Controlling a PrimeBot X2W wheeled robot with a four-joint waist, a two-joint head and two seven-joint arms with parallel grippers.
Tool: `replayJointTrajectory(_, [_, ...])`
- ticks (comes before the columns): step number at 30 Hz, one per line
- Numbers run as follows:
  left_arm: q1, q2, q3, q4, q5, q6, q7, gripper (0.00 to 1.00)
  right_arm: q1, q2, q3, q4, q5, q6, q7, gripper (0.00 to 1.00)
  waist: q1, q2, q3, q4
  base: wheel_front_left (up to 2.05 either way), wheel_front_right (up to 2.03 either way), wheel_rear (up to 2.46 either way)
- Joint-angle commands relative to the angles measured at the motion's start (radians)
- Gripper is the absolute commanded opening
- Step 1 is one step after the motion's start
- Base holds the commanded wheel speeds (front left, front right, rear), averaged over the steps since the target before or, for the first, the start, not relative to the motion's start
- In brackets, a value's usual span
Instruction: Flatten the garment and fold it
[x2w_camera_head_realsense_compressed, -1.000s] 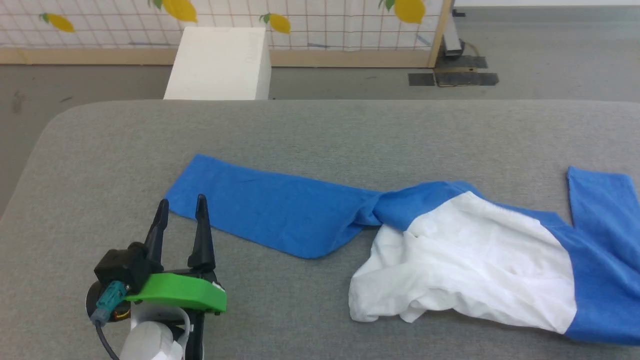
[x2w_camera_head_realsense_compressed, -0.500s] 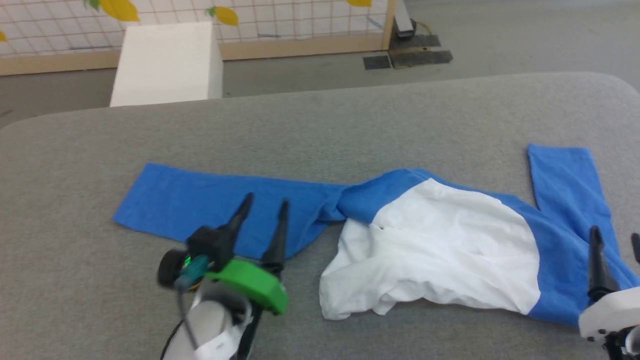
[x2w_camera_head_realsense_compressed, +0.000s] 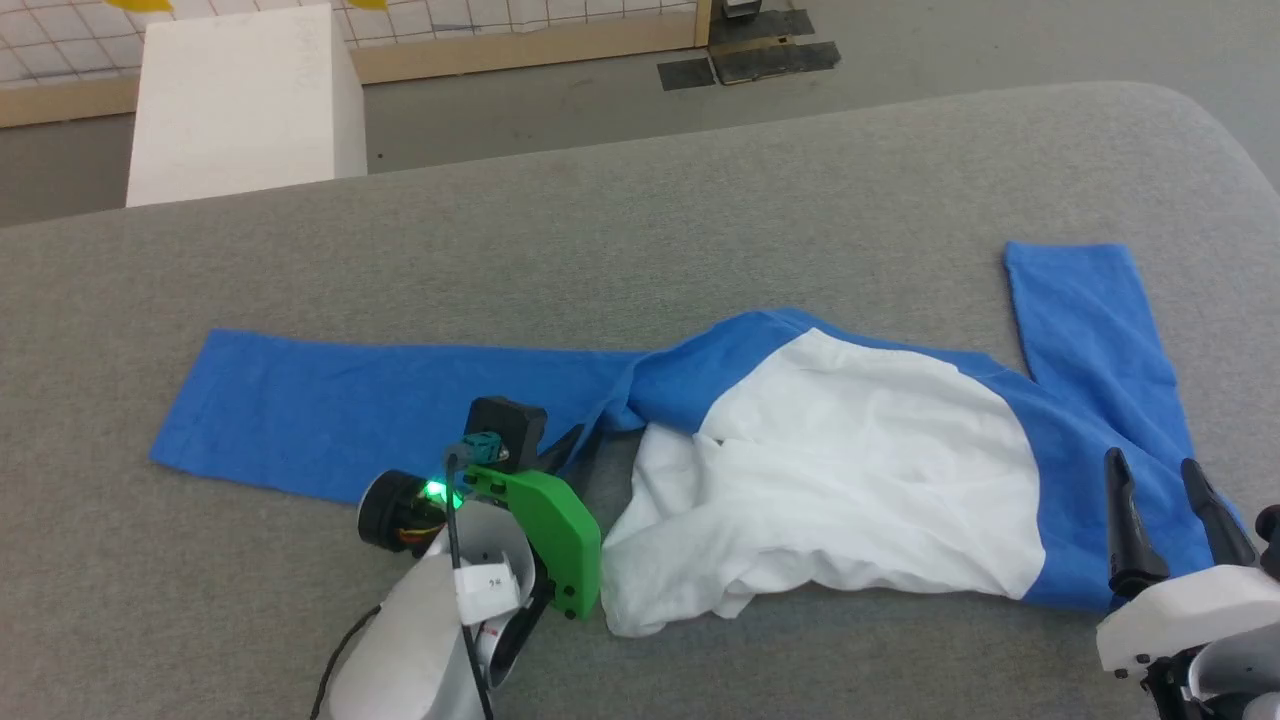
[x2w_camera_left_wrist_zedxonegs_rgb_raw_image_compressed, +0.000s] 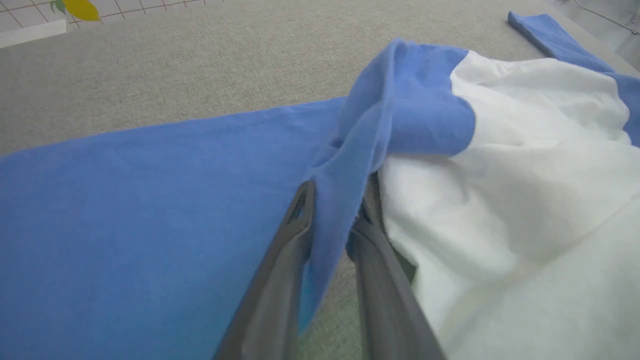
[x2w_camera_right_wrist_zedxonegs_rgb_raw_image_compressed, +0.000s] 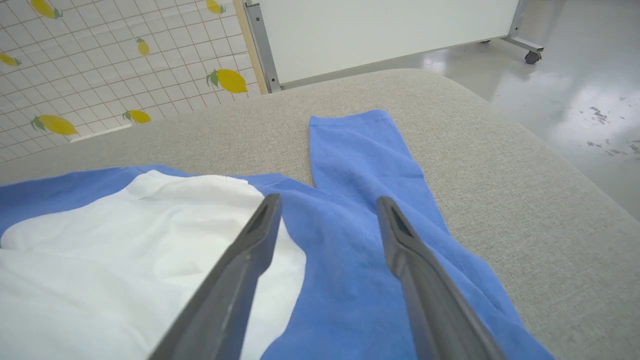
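Pinching a blue fold where the sleeve meets the white body, the left gripper (x2w_camera_left_wrist_zedxonegs_rgb_raw_image_compressed: 337, 197) has its two fingers closed on the garment (x2w_camera_head_realsense_compressed: 860, 450) (the cloth sits right between them). The garment lies bunched across the middle of the grey table (x2w_camera_head_realsense_compressed: 700, 200), one sleeve reaching left, the other at the upper right. The right gripper (x2w_camera_head_realsense_compressed: 1150, 462) hangs at the lower right, fingers apart, over the blue shoulder. I think it should grab there too, then both should pull gently apart so the body goes flat.
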Motion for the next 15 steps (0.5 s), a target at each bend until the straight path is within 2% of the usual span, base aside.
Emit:
replayJointTrajectory(1, [-0.006, 0.013, -0.001, -0.018, -0.009, -0.006, -0.008, 0.00, -0.014, 0.000, -0.001, 0.002, 0.004, -0.002, -0.010, 1.00, 0.0000, -0.0001, -0.012, 0.025, 0.00, 0.00, 0.00])
replayJointTrajectory(6, [0.049, 0.043, -0.011, -0.107, -0.048, -0.006, 0.022, 0.00, -0.009, 0.000, -0.008, -0.004, -0.002, -0.002, -0.005, 1.00, 0.0000, -0.0001, -0.039, 0.100, 0.00, 0.00, 0.00])
replayJointTrajectory(8, [0.080, 0.076, -0.015, -0.176, -0.066, -0.007, 0.059, 0.00, -0.008, 0.000, -0.011, -0.012, -0.007, -0.002, -0.001, 1.00, 0.0000, -0.0001, -0.046, 0.134, 0.00, 0.00, 0.00])
replayJointTrajectory(12, [0.160, 0.140, 0.014, -0.385, -0.132, -0.005, 0.152, 0.00, -0.007, 0.000, -0.016, -0.025, -0.010, -0.002, 0.008, 1.00, 0.0000, -0.0001, -0.054, 0.203, 0.00, 0.00, 0.00])
replayJointTrajectory(15, [0.226, 0.194, 0.049, -0.581, -0.170, 0.013, 0.239, 0.00, -0.010, 0.000, -0.011, -0.031, -0.009, -0.002, 0.013, 1.00, 0.0000, -0.0001, -0.052, 0.245, 0.00, 0.00, 0.00])
